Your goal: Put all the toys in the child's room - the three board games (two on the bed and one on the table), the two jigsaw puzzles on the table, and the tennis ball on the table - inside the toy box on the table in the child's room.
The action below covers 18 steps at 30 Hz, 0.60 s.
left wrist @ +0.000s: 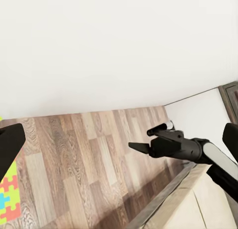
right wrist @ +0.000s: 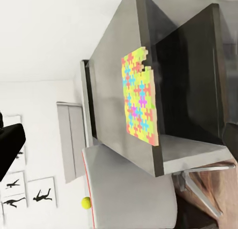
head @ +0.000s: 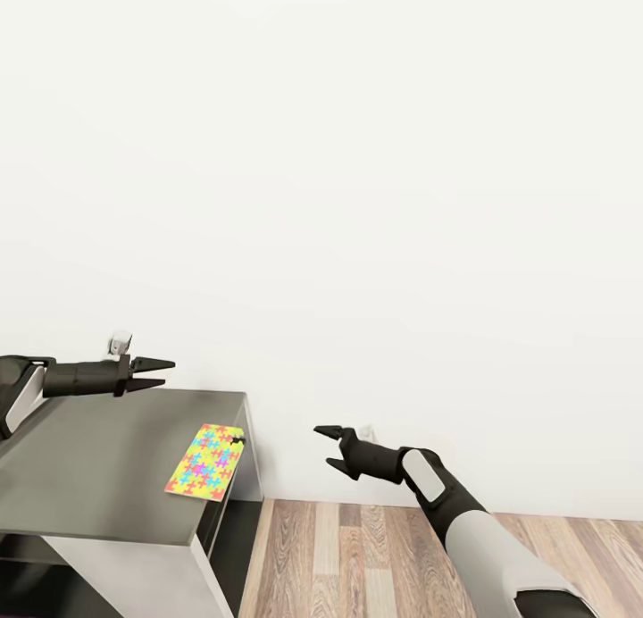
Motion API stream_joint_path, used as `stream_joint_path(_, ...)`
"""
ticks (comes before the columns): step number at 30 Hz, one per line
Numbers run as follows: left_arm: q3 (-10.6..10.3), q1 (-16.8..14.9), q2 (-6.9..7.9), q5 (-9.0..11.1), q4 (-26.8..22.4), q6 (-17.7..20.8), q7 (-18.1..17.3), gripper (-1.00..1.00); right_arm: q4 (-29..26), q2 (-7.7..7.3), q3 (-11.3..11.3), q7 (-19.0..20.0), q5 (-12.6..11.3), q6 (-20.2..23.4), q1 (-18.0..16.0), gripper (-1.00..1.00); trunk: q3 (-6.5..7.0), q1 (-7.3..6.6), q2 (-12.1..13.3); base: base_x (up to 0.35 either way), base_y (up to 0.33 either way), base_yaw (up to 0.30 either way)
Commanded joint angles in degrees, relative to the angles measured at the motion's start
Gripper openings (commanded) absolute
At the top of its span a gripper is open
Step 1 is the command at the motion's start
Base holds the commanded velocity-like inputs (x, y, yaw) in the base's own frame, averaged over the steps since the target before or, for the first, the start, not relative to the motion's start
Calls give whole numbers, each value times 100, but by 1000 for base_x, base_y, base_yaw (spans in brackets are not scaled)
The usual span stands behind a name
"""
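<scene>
One jigsaw puzzle [head: 205, 462] lies flat on a dark grey-topped cabinet [head: 98, 466], its corner reaching past the cabinet's front right edge. The right wrist view has the same puzzle [right wrist: 140, 102], and beyond it the tennis ball [right wrist: 86, 202] at the edge of the white chair [right wrist: 134, 194]. My left gripper [head: 165, 373] hovers open and empty above the cabinet's back edge. Right of the cabinet, my right gripper [head: 327, 446] is open and empty in the air over the floor, also seen from the left wrist [left wrist: 140, 139]. The toy box, board games and bed are out of view.
A bare white wall fills the space ahead. Wood-plank floor [head: 375, 555] runs to the right of the cabinet. Black silhouette wall pictures [right wrist: 39, 194] hang past the chair. A chair's star-shaped base [right wrist: 201, 187] stands by the cabinet.
</scene>
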Motion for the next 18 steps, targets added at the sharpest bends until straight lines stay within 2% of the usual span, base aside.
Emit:
stream_joint_path(1,-22,-7,6,21,0,42,-15,100,-1,-3,-15,37,-75,39,-4,100,-26,23,-47,0,0,0)
stream_joint_path(5,-22,-9,6,23,-6,44,-23,100,-1,-33,8,154,-339,70,-4,100,-98,111,-208,0,0,0)
stream_joint_path(8,-22,-9,6,24,-7,45,-29,100,-1,-51,12,192,-423,80,-4,100,-152,177,-328,0,0,0)
stream_joint_path(18,-22,-11,11,28,-16,45,-33,100,-16,-67,13,257,-479,85,-4,100,-331,397,-729,0,0,0)
